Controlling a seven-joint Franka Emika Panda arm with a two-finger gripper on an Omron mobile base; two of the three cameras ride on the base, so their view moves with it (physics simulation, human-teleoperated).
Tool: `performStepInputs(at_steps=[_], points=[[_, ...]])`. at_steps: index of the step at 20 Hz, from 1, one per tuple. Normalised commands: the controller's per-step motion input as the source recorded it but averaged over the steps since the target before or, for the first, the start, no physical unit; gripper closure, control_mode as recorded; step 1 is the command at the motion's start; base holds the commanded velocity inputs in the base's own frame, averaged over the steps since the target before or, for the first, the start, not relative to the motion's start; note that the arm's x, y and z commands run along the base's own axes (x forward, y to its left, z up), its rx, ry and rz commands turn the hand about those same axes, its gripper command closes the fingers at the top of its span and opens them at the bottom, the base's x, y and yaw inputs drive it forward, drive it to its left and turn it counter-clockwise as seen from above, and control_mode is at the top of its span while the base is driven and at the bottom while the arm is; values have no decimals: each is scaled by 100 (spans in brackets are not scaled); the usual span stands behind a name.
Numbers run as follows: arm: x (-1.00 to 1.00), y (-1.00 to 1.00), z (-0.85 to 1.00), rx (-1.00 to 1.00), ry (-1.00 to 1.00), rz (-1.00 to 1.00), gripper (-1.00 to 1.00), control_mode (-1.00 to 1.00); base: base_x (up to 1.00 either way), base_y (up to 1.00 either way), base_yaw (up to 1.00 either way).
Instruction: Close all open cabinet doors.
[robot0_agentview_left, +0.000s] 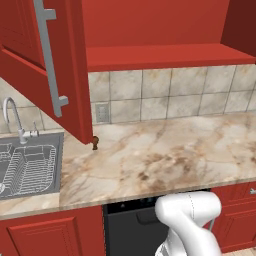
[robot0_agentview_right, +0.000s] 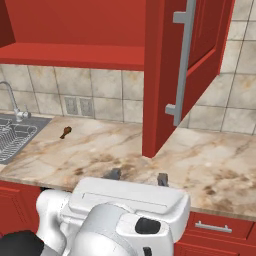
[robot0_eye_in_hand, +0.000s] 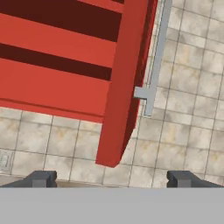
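Jaws (robot0_eye_in_hand: 112, 178) spread, empty, low before right door (robot0_eye_in_hand: 124, 78). Your risk: pushing door edge-on jams it; left door (robot0_agentview_left: 45, 65) also open.

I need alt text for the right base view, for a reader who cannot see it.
An open red cabinet door with a long grey handle swings out over a marble counter. The robot's claw sits open near the counter's front edge; a sink lies at the left.
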Motion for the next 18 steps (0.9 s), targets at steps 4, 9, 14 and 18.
performStepInputs(at_steps=[4, 9, 14, 18], points=[[16, -45, 0, -1, -5, 1, -100, -100, 0, 0, 0], [44, -48, 0, 0, -1, 7, -100, -100, 0, 0, 0], [56, -48, 0, 0, 0, 10, -100, -100, 0, 0, 0], [44, -40, 0, 2, 0, 16, -100, -100, 0, 0, 0]])
